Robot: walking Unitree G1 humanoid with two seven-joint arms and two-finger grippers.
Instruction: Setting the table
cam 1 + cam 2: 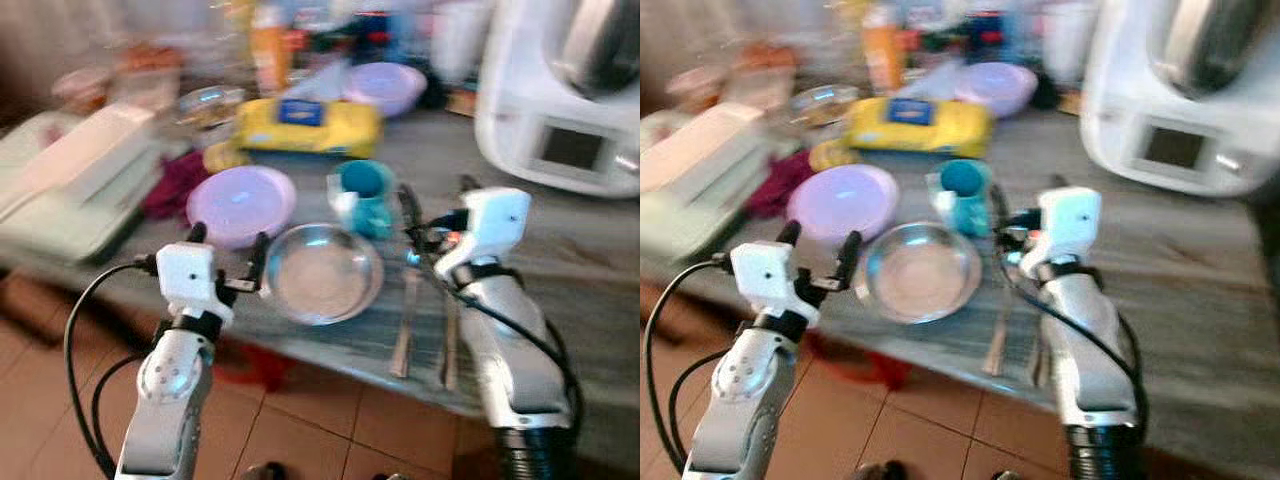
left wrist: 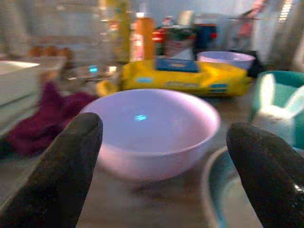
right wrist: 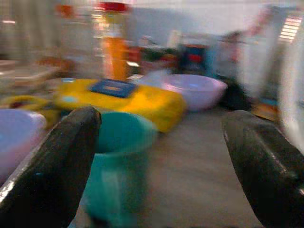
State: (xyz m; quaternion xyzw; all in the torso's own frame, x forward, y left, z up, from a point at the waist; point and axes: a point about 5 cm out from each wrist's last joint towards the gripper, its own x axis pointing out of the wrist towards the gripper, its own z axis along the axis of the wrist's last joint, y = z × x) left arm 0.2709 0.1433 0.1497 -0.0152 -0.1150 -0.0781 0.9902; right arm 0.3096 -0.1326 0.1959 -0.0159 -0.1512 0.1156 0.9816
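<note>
Although the head views are blurred, a metal bowl (image 1: 322, 272) is seen near the front edge of the grey tabletop (image 1: 590, 270). A lilac bowl (image 1: 240, 204) sits at its ten o'clock, just beside it, and a teal cup (image 1: 365, 197) at its one o'clock. Two pieces of cutlery (image 1: 406, 325) are laid at its three o'clock, side by side. Farther back, at twelve o'clock, a yellow packet (image 1: 308, 125) is seen. The left gripper (image 1: 227, 254) is held at the metal bowl's nine o'clock, fingers (image 2: 61, 168) apart. The right gripper (image 1: 438, 212) hovers beside the teal cup, fingers (image 3: 50, 173) spread wide, nothing between them.
</note>
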